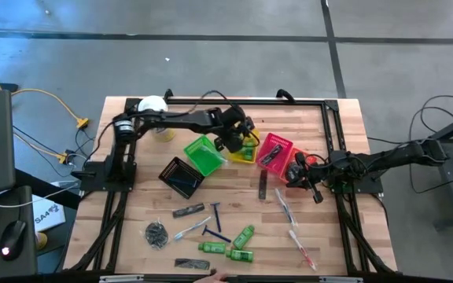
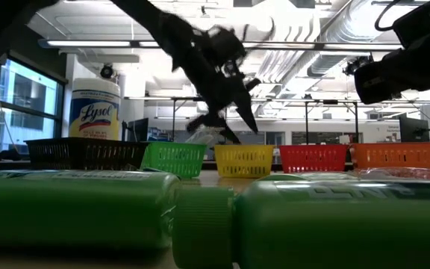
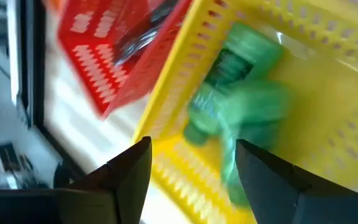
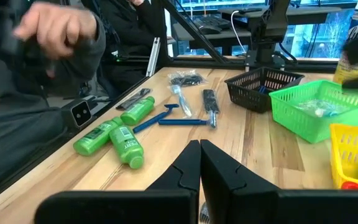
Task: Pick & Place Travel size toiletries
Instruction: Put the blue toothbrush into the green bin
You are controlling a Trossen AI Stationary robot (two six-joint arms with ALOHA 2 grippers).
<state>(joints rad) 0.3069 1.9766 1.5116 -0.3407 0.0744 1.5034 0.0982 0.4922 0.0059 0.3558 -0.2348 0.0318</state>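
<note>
My left gripper point(image 1: 241, 143) hangs open over the yellow basket point(image 1: 247, 152), fingers slanting down; in its wrist view the gripper point(image 3: 194, 165) has green mini bottles point(image 3: 238, 68) lying in the basket point(image 3: 328, 106) beyond its fingertips. On the near half of the table lie more toiletries: green bottles point(image 1: 244, 234), blue razors point(image 1: 215, 233), toothbrushes point(image 1: 286, 207), black combs point(image 1: 189, 210) and a mesh bundle point(image 1: 157, 233). My right gripper point(image 1: 307, 178) waits shut at the right, partly above the orange basket point(image 2: 400, 155), its fingertips point(image 4: 199, 155) touching nothing.
Black point(image 1: 181, 177), green point(image 1: 203, 155) and red point(image 1: 274, 149) baskets flank the yellow one; the red one holds a dark item. A white-lidded tub point(image 1: 154, 104) stands at the far left. A person's hand point(image 4: 55, 28) moves beyond the near edge. A black frame point(image 1: 234, 101) borders the table.
</note>
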